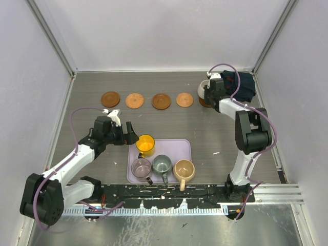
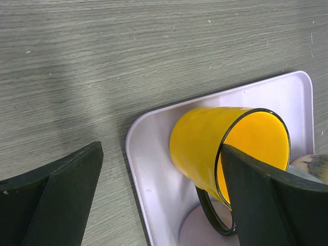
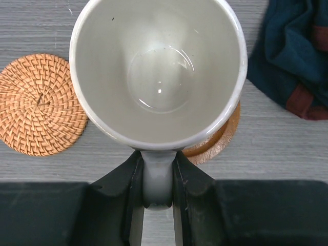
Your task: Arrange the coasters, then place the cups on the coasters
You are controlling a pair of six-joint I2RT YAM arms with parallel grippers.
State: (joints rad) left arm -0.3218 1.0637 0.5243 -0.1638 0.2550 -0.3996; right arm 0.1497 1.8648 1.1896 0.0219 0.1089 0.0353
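Observation:
Four coasters lie in a row at the back: dark (image 1: 110,99), light (image 1: 135,100), dark (image 1: 161,101), light (image 1: 185,99). My right gripper (image 3: 158,160) is shut on the handle (image 3: 158,179) of the white cup (image 3: 159,66). The cup is over a fifth, dark coaster (image 3: 225,138) at the row's right end; whether it rests there I cannot tell. The yellow cup (image 2: 215,148) stands in the lilac tray's (image 2: 287,97) far left corner. My left gripper (image 2: 161,154) is open beside it, one finger (image 2: 266,200) by its rim and the other outside the tray.
The tray (image 1: 174,146) also holds a mauve cup (image 1: 141,167), a grey-green cup (image 1: 162,165) and a tan cup (image 1: 184,170) along its near side. A navy cloth (image 1: 241,84) lies just right of the white cup (image 1: 203,89). Walls close in the table.

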